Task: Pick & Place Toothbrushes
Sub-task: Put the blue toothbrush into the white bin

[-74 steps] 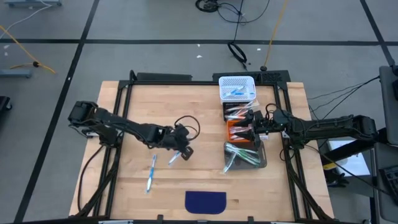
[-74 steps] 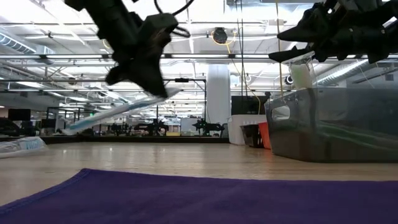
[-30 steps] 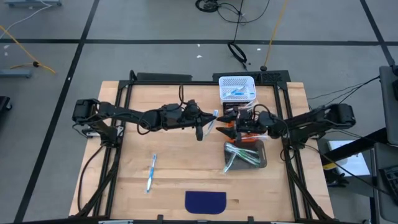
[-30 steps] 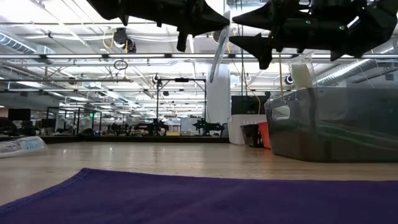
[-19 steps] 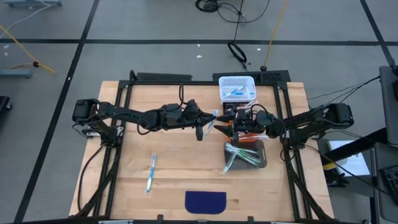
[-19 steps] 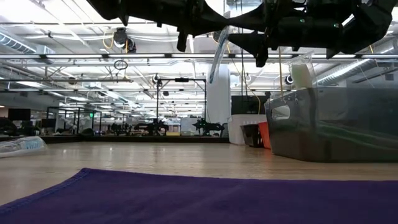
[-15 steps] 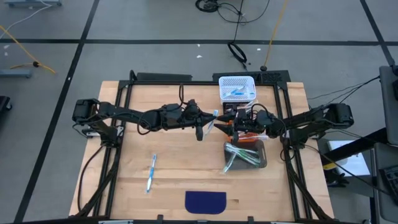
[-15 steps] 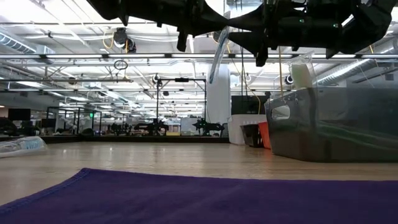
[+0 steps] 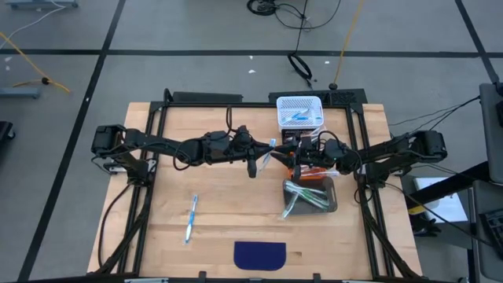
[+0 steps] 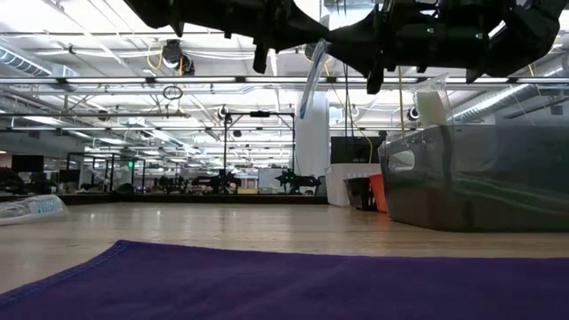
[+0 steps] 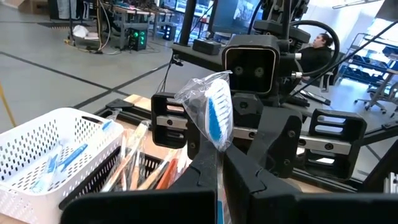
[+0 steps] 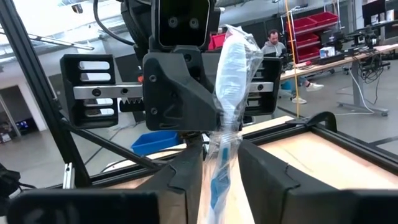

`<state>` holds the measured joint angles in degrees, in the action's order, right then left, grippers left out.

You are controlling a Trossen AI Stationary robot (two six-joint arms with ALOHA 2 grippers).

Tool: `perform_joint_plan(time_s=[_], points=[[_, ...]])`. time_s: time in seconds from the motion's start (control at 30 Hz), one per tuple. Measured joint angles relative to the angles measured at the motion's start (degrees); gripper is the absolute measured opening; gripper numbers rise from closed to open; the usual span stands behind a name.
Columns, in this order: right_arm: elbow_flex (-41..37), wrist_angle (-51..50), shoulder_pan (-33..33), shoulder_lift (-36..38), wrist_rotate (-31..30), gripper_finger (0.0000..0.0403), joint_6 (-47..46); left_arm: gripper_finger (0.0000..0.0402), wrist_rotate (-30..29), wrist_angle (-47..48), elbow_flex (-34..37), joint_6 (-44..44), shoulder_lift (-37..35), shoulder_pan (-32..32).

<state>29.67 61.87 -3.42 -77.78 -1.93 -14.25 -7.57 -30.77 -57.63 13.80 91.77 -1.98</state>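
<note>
1. The left hand (image 9: 259,159) is clamped on a wrapped blue brush (image 9: 268,152), holding it in the air over the middle of the bench (image 9: 196,126), just beside the bins.
2. The right hand (image 9: 289,159) meets it there, one finger on each side of the same brush; in the right wrist view the wrapper (image 12: 229,93) sits between the fingers (image 12: 181,177), which look closed on it or very nearly so. This reads as a hand-over in mid-air.
3. Done so far: the white basket (image 9: 299,102) holds blue brushes, the black bin (image 9: 294,141) pale ones, the orange bin (image 9: 298,159) is partly hidden by the right arm, and the clear bin (image 9: 330,206) holds green ones (image 9: 302,195).
4. Left to do: the held brush must still reach a bin, most likely the white basket with the other blues. One more blue brush (image 9: 191,218) lies on the bench, well apart from the bins, near the purple mat (image 9: 260,255).
</note>
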Motion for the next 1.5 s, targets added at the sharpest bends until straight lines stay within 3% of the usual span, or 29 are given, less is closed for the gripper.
perform_joint_plan(time_s=[0.2,0.4,0.77,1.1,1.5], points=[[1.8,-2.93,0.0,0.02,0.04,0.0072,0.2,0.0002,0.28,-2.09,0.0,0.13,0.97,0.0],[2.6,-6.88,-0.04,0.0,0.0,0.0013,1.24,0.0003,0.77,-2.69,0.0,0.09,2.09,-0.15],[2.62,-7.3,-0.15,0.37,0.02,0.0012,1.93,0.0029,0.4,-2.89,0.0,1.27,2.08,-0.35],[2.54,-9.27,-2.62,1.9,0.46,0.0012,1.95,0.0109,-0.42,-2.36,0.0,-4.28,2.03,-0.46],[2.58,-18.14,-7.89,9.75,0.18,0.0012,3.2,0.0145,0.0,-1.57,0.0,-5.11,1.84,-1.03]])
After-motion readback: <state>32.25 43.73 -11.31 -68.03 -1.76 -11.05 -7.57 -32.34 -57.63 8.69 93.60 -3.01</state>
